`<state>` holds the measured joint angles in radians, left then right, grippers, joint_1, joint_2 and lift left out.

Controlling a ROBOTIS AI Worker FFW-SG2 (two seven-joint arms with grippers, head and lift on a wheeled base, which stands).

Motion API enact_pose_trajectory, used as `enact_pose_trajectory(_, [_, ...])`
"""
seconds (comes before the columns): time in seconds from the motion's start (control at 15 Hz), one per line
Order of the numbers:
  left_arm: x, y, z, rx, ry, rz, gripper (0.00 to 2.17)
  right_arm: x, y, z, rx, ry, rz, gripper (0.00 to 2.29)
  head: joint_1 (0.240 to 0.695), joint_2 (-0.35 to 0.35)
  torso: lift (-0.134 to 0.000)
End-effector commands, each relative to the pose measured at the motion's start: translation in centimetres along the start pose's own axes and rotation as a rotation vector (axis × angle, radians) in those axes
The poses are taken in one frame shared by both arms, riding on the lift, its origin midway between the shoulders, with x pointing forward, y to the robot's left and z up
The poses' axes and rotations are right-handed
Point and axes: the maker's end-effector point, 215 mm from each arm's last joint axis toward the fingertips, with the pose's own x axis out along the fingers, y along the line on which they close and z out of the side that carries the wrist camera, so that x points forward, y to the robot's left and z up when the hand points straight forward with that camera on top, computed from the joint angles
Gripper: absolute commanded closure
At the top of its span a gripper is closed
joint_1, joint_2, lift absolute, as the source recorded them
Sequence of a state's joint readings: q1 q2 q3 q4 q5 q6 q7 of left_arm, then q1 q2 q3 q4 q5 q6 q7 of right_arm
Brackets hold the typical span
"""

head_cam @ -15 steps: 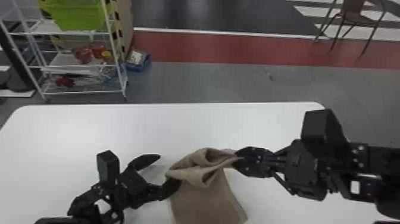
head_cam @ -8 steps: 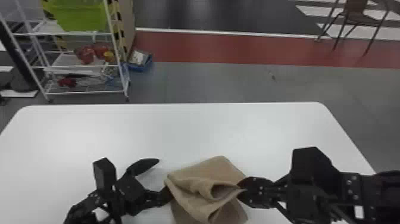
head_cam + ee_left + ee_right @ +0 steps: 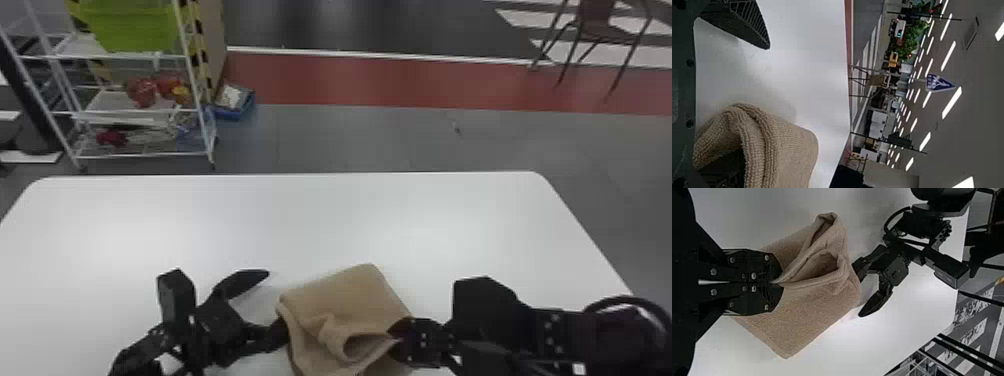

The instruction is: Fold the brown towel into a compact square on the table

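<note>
Towel (image 3: pixel 350 295) pinched, right gripper (image 3: pixel 399 340) points inward towards left gripper (image 3: pixel 276 304), spread wide, empty.

Brown towel (image 3: pixel 350 295): soft, ribbed terry cloth, partly folded
Upper layer: bunched into raised, open loops
Lower layer: flatter, with a rounded corner
Place: on the white worktop (image 3: pixel 320 215), near edge, between both tools

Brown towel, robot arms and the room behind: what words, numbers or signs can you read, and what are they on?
None can be read.
Brown towel: no words I can see.
Blue triangle sign: white marks, too small to read.
Left arm: tiny pale marks, too small to read.
</note>
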<state>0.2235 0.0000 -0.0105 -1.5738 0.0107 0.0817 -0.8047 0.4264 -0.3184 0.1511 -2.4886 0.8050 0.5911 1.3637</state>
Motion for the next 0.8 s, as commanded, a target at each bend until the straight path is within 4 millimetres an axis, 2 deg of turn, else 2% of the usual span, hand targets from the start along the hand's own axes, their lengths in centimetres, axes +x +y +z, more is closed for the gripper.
enact_pose_trajectory(0.0, [0.1,-0.1,0.1,0.001,-0.002,-0.001,0.04,0.9,0.6,-0.1,-0.031,0.019,0.016,2.1,0.695,-0.09,-0.122])
enact_pose_trajectory(0.2, [0.1,-0.4,0.2,0.004,-0.001,-0.016,0.04,1.1,0.1,-0.1,-0.041,0.026,0.006,2.1,0.695,-0.085,-0.122])
enact_pose_trajectory(0.47, [0.3,-0.4,0.4,0.007,0.0,-0.028,0.04,-1.0,-3.8,1.6,-0.031,-0.009,-0.086,2.1,0.695,-0.088,-0.122])
enact_pose_trajectory(0.73, [0.7,0.0,0.4,-0.014,0.02,-0.037,0.04,-0.3,-2.9,1.7,-0.053,0.001,-0.069,2.1,0.695,-0.093,-0.122])
